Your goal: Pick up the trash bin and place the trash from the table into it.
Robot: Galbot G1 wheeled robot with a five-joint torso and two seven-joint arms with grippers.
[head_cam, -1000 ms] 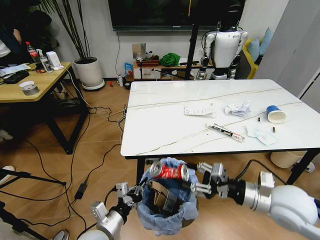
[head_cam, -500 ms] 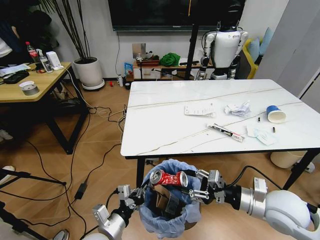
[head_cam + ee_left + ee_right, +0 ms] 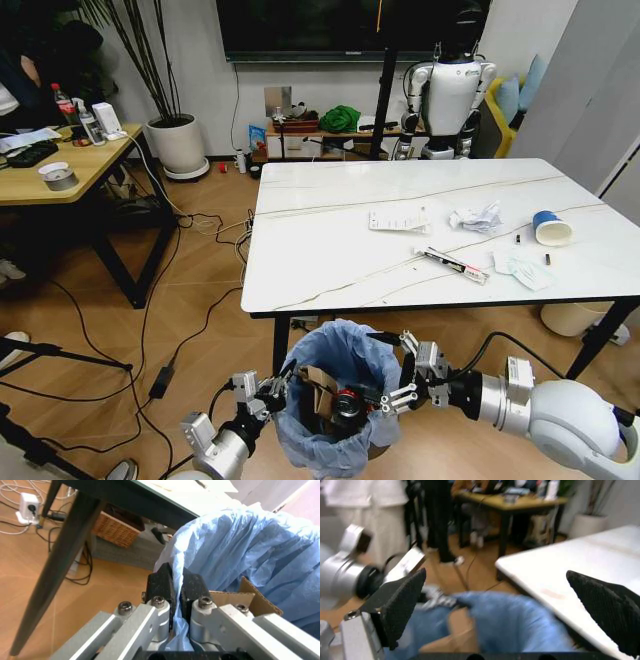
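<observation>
Trash bin: the small bin [image 3: 335, 395] lined with a crinkled light-blue bag hangs in front of the robot, just below the near edge of the white marble-look tabletop [image 3: 330, 250], held up off the wooden floor [image 3: 190, 300].
Left hand: the left hand [image 3: 175, 587] is clamped on the bin's rim on the robot's left side, its two black fingers [image 3: 161, 585] pinching the blue liner between them; in the head view it [image 3: 268, 386] sits at the bin's left edge.
Right hand: the right hand [image 3: 404, 372] is at the bin's right rim with its fingers spread wide and nothing between them; the right wrist view shows the two dark pads [image 3: 402, 605] far apart above the blue bag [image 3: 515, 624].
Inside the bin: folded brown cardboard [image 3: 318, 390] stands against the liner, and the crushed red can [image 3: 348, 404] lies low inside, beside it.
On the tabletop: a white printed sheet [image 3: 398, 221], crumpled white paper [image 3: 476, 217], a blue-and-white paper cup [image 3: 551, 228], a thin wrapper strip [image 3: 452, 264] and more white paper [image 3: 522, 271] lie across the far right half, well apart from the bin.
Background: a tan wooden desk [image 3: 60, 165] stands to the left and a second white robot [image 3: 447, 95] by the far wall.
</observation>
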